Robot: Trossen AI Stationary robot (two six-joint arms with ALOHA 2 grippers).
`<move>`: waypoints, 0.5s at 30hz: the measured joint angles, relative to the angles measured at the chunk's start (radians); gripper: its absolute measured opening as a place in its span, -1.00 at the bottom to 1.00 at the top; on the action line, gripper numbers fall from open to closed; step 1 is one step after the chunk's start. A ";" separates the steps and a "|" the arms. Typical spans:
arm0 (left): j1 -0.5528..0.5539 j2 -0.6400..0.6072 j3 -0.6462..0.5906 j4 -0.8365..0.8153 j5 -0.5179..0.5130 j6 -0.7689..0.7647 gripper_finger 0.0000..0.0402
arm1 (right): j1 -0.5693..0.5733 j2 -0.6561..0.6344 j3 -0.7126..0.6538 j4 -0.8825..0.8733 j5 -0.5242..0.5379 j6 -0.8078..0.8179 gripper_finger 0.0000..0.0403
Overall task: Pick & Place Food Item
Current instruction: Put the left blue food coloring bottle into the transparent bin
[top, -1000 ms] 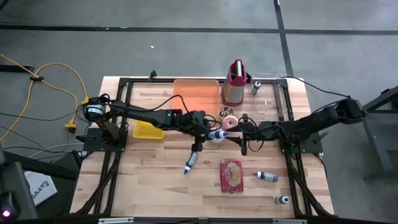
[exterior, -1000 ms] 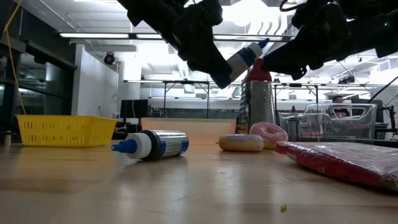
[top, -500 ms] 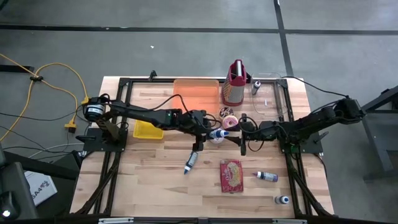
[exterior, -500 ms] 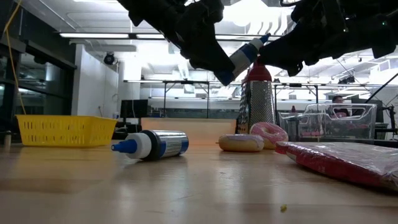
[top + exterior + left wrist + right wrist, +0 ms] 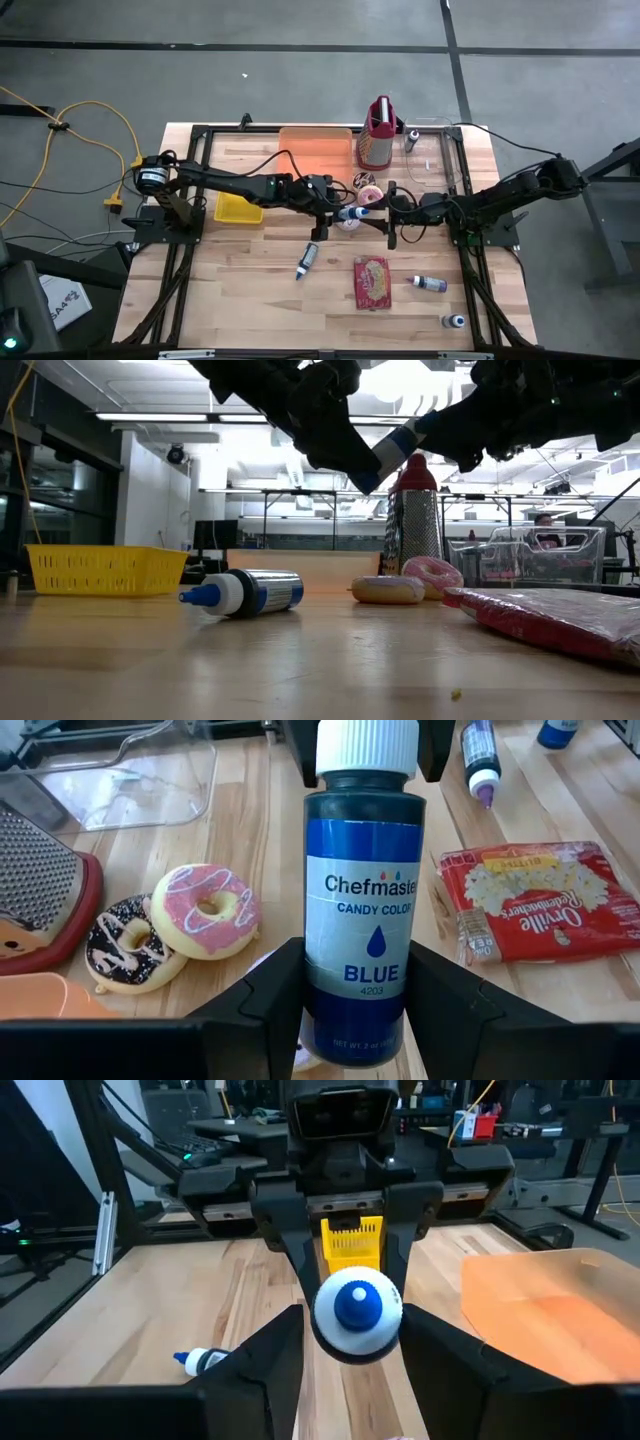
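Observation:
A blue candy-color bottle [image 5: 362, 910] with a white cap [image 5: 357, 1312] hangs in the air over the table's middle [image 5: 352, 213], between both arms. My left gripper [image 5: 360, 1020] is shut on its bottom end. My right gripper [image 5: 355, 1355] comes from the opposite side and is part open around its cap end. Below them, a pink donut [image 5: 205, 910] and a chocolate donut [image 5: 125, 945] lie on the table, the pink one leaning on the chocolate one. A red popcorn bag [image 5: 372, 282] lies flat toward the near edge. My left gripper pinches the bottle's lower body [image 5: 355, 990] between its two fingers, one on each side. The fingers slant down and toward the table's right. The bottle is clear of the table, cap end raised [image 5: 405, 440]. My right gripper has its two fingers [image 5: 275, 1350] on either side of the white cap [image 5: 357, 1330], not yet pinching it. It comes about level from the table's right, looking straight at the cap's tip. The bottle is off the table.
A second bottle [image 5: 307, 260] lies on the wood near the middle front. A yellow basket [image 5: 238, 208], an orange tray [image 5: 315, 150], a red grater [image 5: 378, 135] and a clear container [image 5: 435, 155] stand at the back. Two small bottles [image 5: 430, 284] lie front right.
My right gripper has tipped upward a little and risen slightly at the cap end. The bottle has stayed in the air between both grippers, its cap end a touch higher.

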 joint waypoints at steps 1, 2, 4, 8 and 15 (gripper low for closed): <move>0.000 0.000 0.000 0.002 0.000 0.000 -0.27 | 0.000 0.000 0.000 0.002 0.000 0.000 -0.24; 0.000 0.000 0.000 0.005 0.001 0.000 -0.27 | 0.000 0.000 0.000 0.004 0.000 0.000 -0.24; 0.000 0.000 0.000 0.014 0.001 0.000 -0.27 | 0.000 0.000 0.000 0.014 0.000 0.000 -0.24; 0.000 0.000 0.000 0.021 0.001 0.004 -0.27 | 0.000 0.000 0.000 0.027 -0.003 -0.003 -0.24; 0.000 0.000 0.000 0.022 0.001 0.012 -0.27 | 0.000 0.000 0.000 0.030 -0.003 -0.003 -0.24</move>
